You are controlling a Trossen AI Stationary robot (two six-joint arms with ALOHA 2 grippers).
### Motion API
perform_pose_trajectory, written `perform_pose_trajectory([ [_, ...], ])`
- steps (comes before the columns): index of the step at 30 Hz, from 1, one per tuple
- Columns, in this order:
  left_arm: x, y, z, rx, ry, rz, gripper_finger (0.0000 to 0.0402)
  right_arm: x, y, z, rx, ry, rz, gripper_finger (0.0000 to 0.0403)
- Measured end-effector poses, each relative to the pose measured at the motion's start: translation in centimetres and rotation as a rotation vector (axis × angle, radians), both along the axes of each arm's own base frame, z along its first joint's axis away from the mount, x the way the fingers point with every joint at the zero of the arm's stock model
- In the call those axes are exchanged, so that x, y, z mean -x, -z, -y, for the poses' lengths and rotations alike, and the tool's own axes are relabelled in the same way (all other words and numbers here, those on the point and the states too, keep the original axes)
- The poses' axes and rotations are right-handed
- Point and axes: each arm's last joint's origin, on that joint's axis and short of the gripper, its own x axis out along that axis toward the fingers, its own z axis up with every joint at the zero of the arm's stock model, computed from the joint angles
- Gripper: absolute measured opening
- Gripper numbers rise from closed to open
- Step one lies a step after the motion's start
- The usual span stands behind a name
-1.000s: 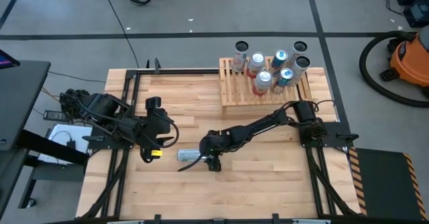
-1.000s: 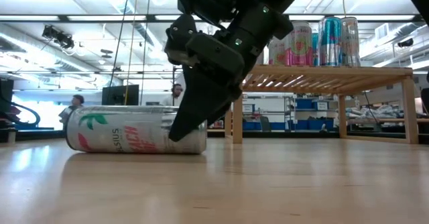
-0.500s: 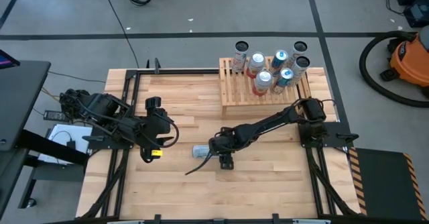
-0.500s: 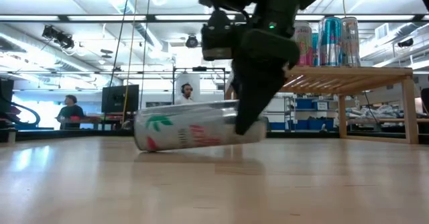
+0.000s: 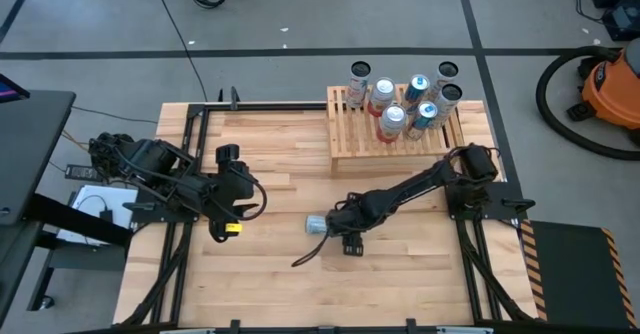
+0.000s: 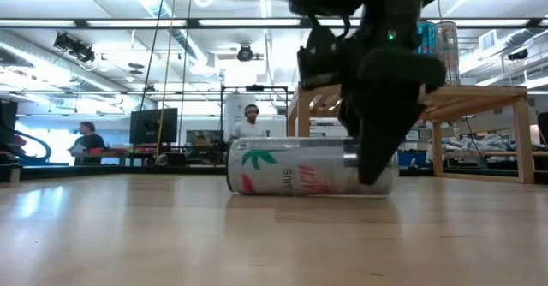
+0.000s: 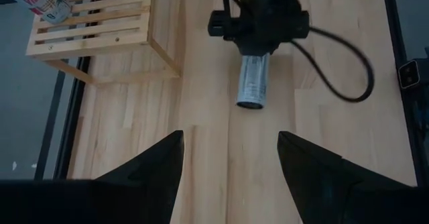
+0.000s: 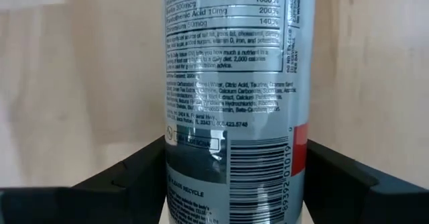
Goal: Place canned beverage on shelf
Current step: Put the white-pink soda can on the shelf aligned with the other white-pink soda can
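Note:
A silver can (image 5: 318, 224) with red and green print lies on its side on the table near the middle, and it also shows in the low view (image 6: 291, 169) and the left wrist view (image 7: 253, 83). My right gripper (image 5: 345, 224) is shut on it. The light-wood slatted shelf (image 5: 350, 139) stands at the far right and carries several upright cans (image 5: 405, 104). My left gripper (image 7: 228, 160) is open and empty, slanting down above the table's left part, pointing toward the can. My right gripper pinches the can's round wall (image 8: 234, 163) between its two fingers (image 8: 134, 180), at the end of the can nearer the table's right edge (image 6: 364, 170). The fingers come from above, slanting, and lie across the can. The can lies level along the table top.
Bare wood lies between the can and the shelf. The shelf's legs (image 6: 524, 136) stand behind the can in the low view. Beyond the table there is a room with people at desks (image 6: 86, 140) and an orange vacuum (image 5: 610, 84) on the floor.
My right gripper has gone toward the table's right edge, staying shut on the can. The can has come along the table with it; it was tipped half a second ago and now lies level.

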Motion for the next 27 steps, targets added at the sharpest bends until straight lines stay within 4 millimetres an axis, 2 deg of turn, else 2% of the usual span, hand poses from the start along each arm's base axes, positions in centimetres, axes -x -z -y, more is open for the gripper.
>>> perform_pose_trajectory([
  [5,0.0,0.0,0.0,-0.002,0.001,-0.003,0.0243,0.0,-1.4,-0.2,-0.027,-0.017,0.062,0.0288],
  [11,0.0,0.0,0.0,-0.003,0.001,-0.004,0.0243,-0.1,-1.1,-0.2,-0.041,-0.042,0.051,0.0301],
  [22,0.0,0.0,0.0,0.0,-0.002,-0.004,0.0243,0.0,-1.3,-0.3,-0.068,-0.065,0.038,0.0354],
  [27,0.0,0.0,0.0,0.0,-0.002,-0.003,0.0243,-0.1,-1.6,0.3,-0.071,-0.052,0.049,0.0362],
])
